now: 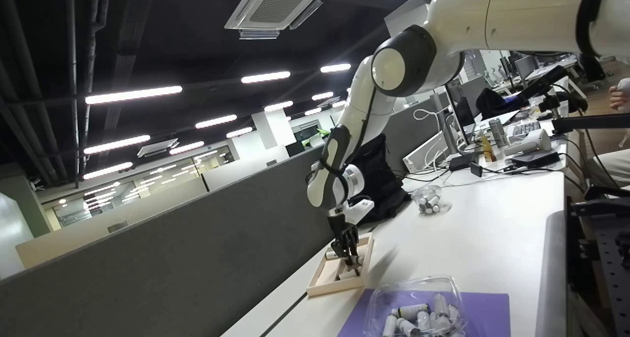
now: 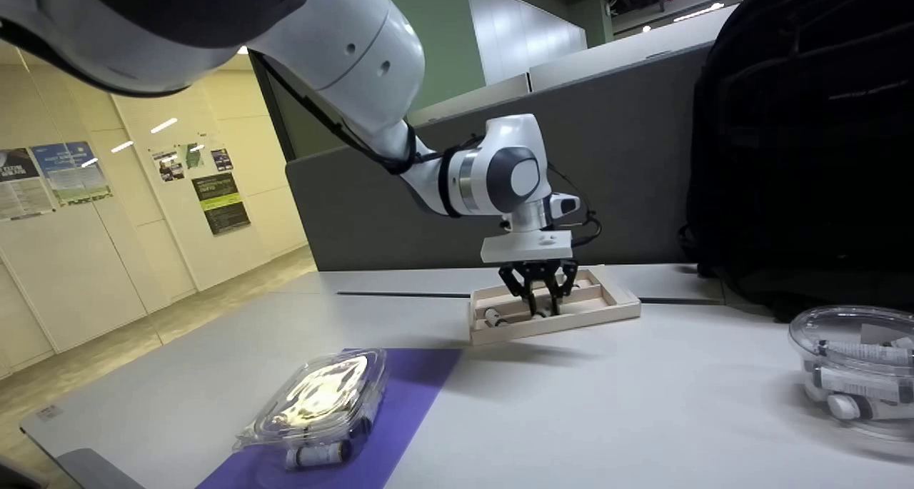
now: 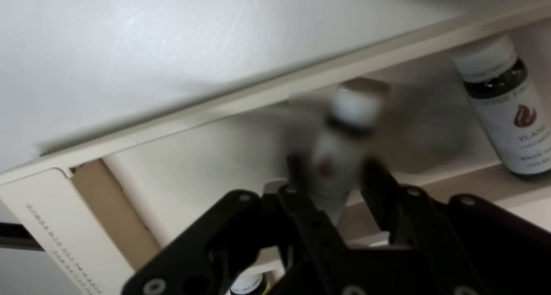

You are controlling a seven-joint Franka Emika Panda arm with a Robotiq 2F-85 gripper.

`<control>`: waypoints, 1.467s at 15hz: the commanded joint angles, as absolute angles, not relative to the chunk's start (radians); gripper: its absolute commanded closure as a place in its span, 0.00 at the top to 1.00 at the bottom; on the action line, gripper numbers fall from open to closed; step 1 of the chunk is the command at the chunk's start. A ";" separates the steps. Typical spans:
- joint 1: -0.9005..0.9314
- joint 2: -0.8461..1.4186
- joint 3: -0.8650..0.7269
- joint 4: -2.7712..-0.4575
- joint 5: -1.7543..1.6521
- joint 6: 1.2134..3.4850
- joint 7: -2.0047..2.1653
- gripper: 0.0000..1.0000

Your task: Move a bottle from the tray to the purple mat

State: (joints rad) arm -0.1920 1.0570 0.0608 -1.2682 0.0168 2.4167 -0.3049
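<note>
In the wrist view, my part-closed gripper [image 3: 335,168] is closing around a bottle [image 3: 340,148] mid-frame; another bottle [image 3: 516,114] rests in the tray [image 3: 172,128], upper right.

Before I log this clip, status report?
Tool over the tray, straddling a white-capped bottle. Grip unclear. Clear container takes up part of the purple mat.

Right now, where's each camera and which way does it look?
Exterior view: near the purple mat, facing along the desk; arm and gripper show.
Exterior view: near the round tub, facing tray and grey partition; arm and gripper show.
Wrist view: on the arm, looking down into the tray past black fingers.
Both exterior views share tray and purple mat.
</note>
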 commanded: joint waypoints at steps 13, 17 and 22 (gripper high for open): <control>-0.260 0.818 0.218 -1.450 0.091 2.339 -0.598 0.07; -0.244 0.723 0.252 -1.621 0.109 2.371 -0.692 0.07; -0.220 0.624 0.266 -1.824 0.122 2.442 -0.778 0.07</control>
